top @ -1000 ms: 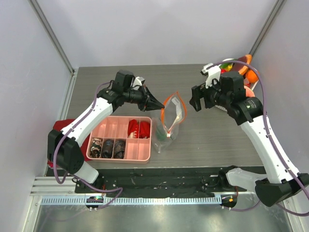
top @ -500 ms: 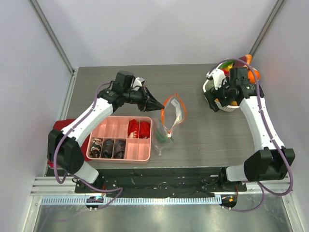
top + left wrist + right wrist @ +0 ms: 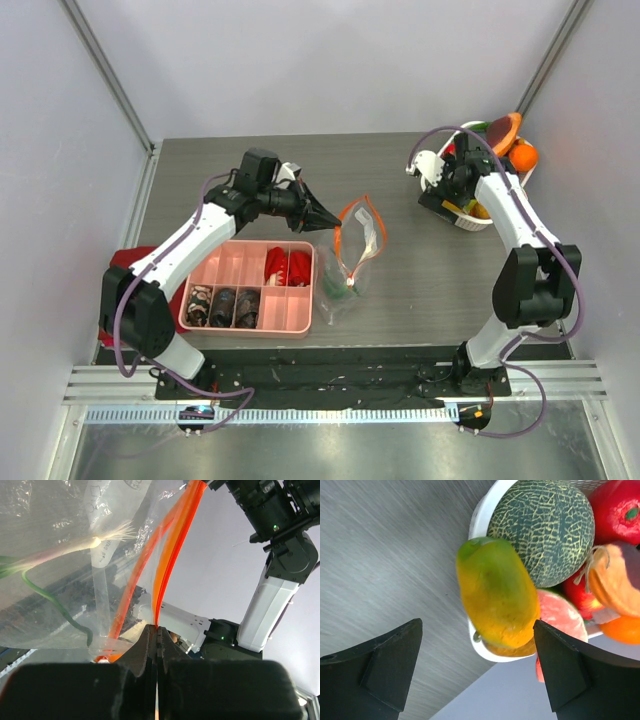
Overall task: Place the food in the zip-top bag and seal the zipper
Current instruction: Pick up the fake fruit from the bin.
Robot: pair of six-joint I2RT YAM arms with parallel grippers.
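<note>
Near edge: pink plastic compartment tray (image 3: pixel 300 302), with dark lumps and red crinkled pieces in its cells. It is not part of this job.

Just right of it: clear crinkly zip-top bag (image 3: pixel 358 245), mouth up and gaping. Left gripper (image 3: pixel 156 632) is clenched tight on one lip of the thin orange-red zipper strip (image 3: pixel 175 545), holding the mouth open. A green-stalked toy vegetable with a white root tuft (image 3: pixel 75 550) looks to lie inside the bag.

Far right corner: white oval basket (image 3: pixel 479 517) heaped with glossy toy fruit.

Change: a second ago the right gripper (image 3: pixel 477 627) hung beside the bag's mouth. It has since swung out over the basket, its jaws spreading wider on the way. They now stand wide apart with nothing held. A yellow-green toy mango (image 3: pixel 495 600) lies directly below the gap, resting on the basket rim against a netted green melon (image 3: pixel 542 530).

Reading: this looks like a fetch trip for the next piece. Filling is only partly done, and most of the food is well apart from the bag. Sealing has not begun.
</note>
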